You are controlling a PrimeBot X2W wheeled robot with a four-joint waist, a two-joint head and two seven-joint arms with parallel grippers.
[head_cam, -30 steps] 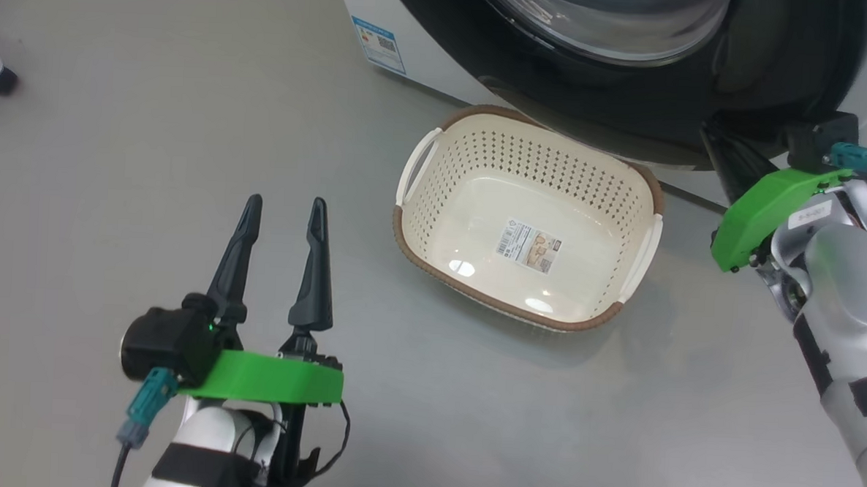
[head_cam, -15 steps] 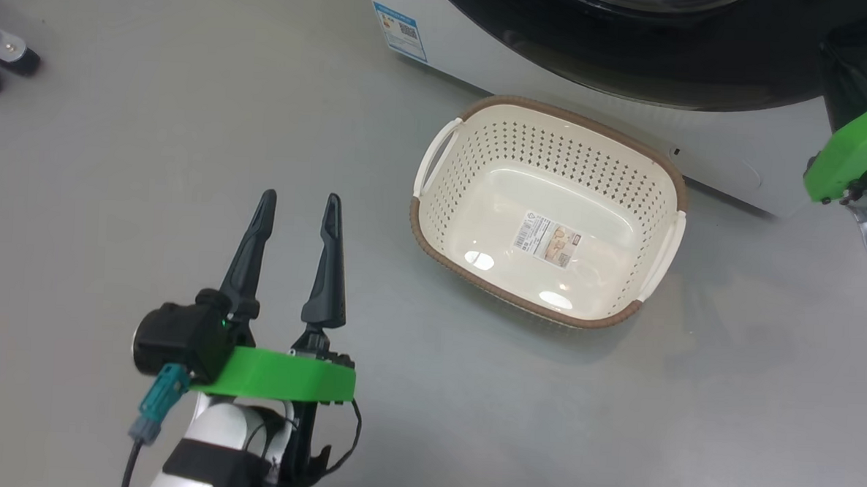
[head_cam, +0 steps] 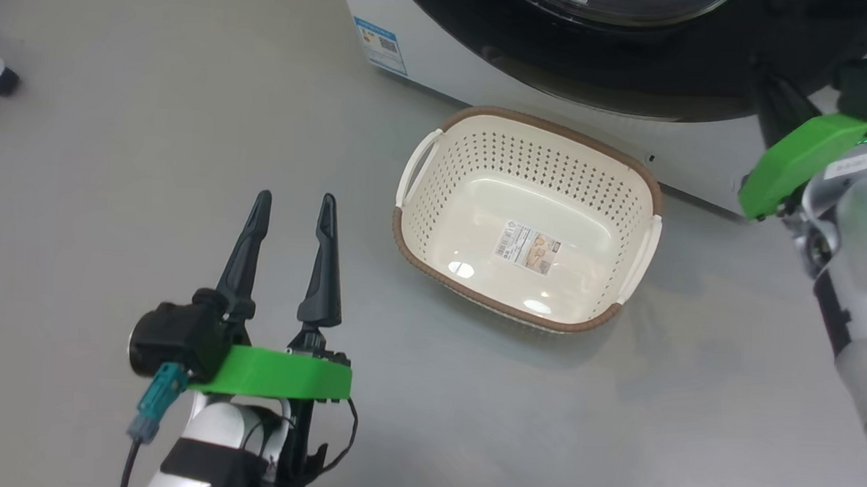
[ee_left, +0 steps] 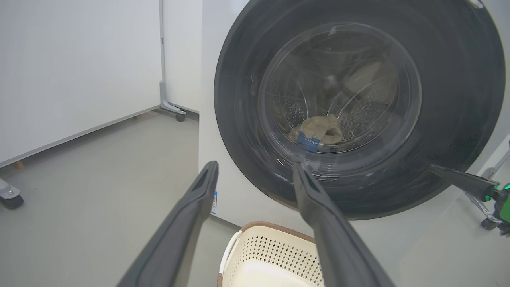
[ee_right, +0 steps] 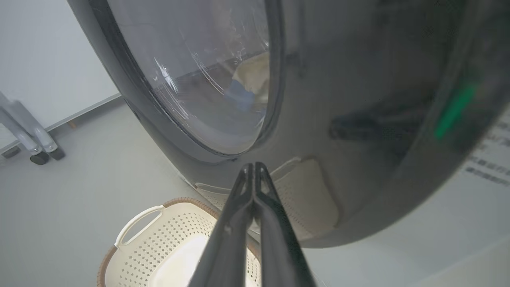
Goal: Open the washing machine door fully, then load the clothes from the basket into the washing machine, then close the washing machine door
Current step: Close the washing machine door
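- Behind the basket, along the top of the head view: washing machine (head_cam: 441, 64), white front towards the robot, blue-white sticker (head_cam: 380, 43) low at one corner.
- Across that front: washing machine door (ee_left: 450, 103). In the left wrist view the wide black rim lies close against the machine. It looks swung to, but I cannot tell whether it is latched.
- On the floor (head_cam: 154, 114) just in front of the machine: basket (head_cam: 525, 160), upright, long axis running roughly along the machine's front. Inside is a label (head_cam: 528, 246) and no garments.
- Over bare floor to the basket's left: left gripper (head_cam: 295, 196), fingers spread wide with nothing between them, pointing up towards the machine. It is well apart from the door.
- At the door's lower right edge: right gripper (ee_right: 254, 165), fingers pressed together and holding nothing. The tips point at the glossy rim just below the glass bowl (ee_right: 191, 79) and are very near it. Contact cannot be made out.
- Inside the drum (ee_left: 295, 107), seen through the glass: clothes (ee_left: 320, 129), a cream bundle with a blue patch, lying low.
- Ahead of the right gripper's tips, along the fingers' own axis, lies the door rim, and the closing move turns on this.
  - Judgement: loading appears done, and only seating the door remains.
  - The right arm is clearly the nearer one. A push along its finger axis into the rim, not the glass, looks called for.
  - Risk: the slim closed tips could skid on the curved glossy surface.
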